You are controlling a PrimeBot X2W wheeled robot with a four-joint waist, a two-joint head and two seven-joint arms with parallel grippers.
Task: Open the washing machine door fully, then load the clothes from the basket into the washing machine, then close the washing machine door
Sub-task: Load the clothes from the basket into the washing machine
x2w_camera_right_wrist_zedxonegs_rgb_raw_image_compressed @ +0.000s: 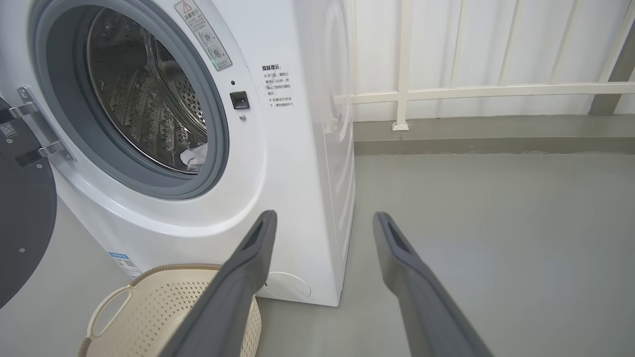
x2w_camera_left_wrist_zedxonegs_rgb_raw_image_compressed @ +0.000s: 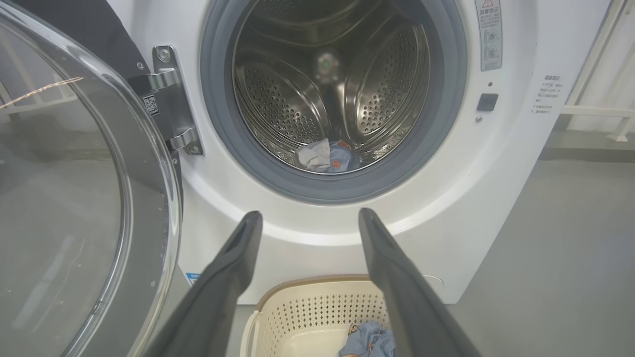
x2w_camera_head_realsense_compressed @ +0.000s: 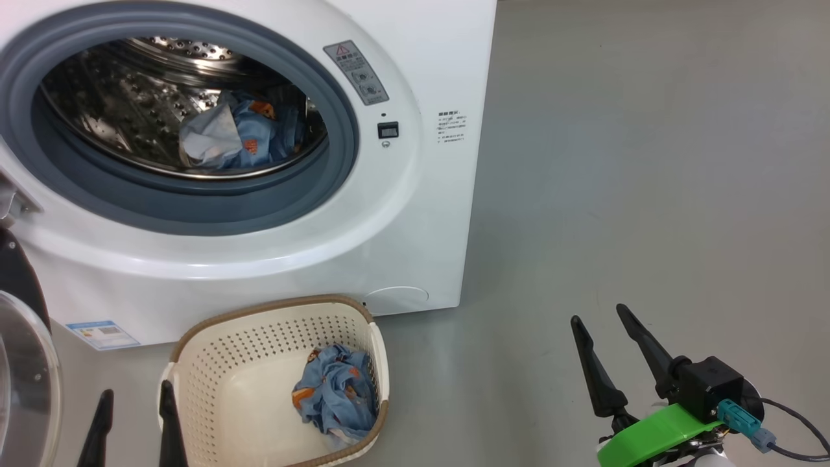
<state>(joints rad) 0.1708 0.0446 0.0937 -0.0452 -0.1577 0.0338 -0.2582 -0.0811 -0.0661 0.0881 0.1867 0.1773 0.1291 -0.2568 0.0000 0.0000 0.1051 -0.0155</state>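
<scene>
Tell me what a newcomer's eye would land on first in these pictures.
The washing machine fills the upper left of the head view, its steel drum wide open with pale and blue orange-printed clothes lying at the bottom. On the floor just in front sits the cream basket, holding one crumpled blue garment toward its right side. The washing machine door, with its clear glass bowl, stands swung open at the left.

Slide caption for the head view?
Door open, clothes in the drum, one blue garment left in the basket; left hand and right hand open.
</scene>
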